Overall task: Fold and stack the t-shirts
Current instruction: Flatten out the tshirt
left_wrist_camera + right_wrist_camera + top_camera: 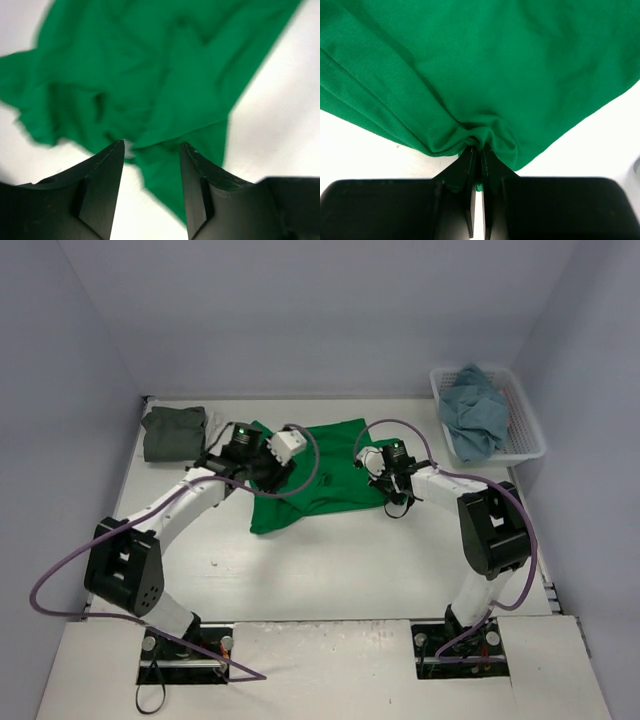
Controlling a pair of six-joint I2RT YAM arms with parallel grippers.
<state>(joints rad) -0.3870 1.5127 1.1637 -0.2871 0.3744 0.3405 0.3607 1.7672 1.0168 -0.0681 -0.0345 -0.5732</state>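
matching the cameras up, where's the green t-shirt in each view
top external: green t-shirt mid-table, between both arms.
left wrist: green t-shirt fills the upper frame, beyond the open left end effector.
right wrist: green t-shirt fills the top, edge pinched by the right end effector.
shared landmark: white table.

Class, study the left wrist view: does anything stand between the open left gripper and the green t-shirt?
Nothing visible does. The left gripper is open over the green t-shirt, with only cloth and white table showing between its fingers.
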